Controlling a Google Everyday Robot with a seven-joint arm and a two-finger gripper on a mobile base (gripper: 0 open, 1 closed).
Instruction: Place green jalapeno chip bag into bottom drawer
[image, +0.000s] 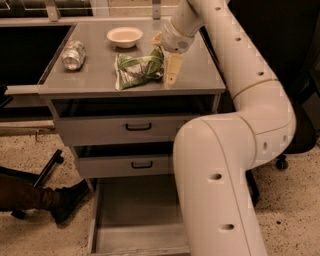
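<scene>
The green jalapeno chip bag (138, 70) lies crumpled on the grey cabinet top (95, 75), near its middle. My gripper (169, 66) hangs from the white arm at the bag's right end, just above the cabinet top. It is open and holds nothing; one cream finger (173, 70) points down beside the bag. The bottom drawer (140, 212) is pulled out at floor level, plain grey inside with nothing in it. My arm's big white link hides the drawer's right side.
A crushed silver can (73, 54) lies at the left of the cabinet top and a cream bowl (124, 36) stands at the back. The two upper drawers (138, 127) with black handles are shut. A person's dark shoe (67, 200) and a chair base are on the floor at left.
</scene>
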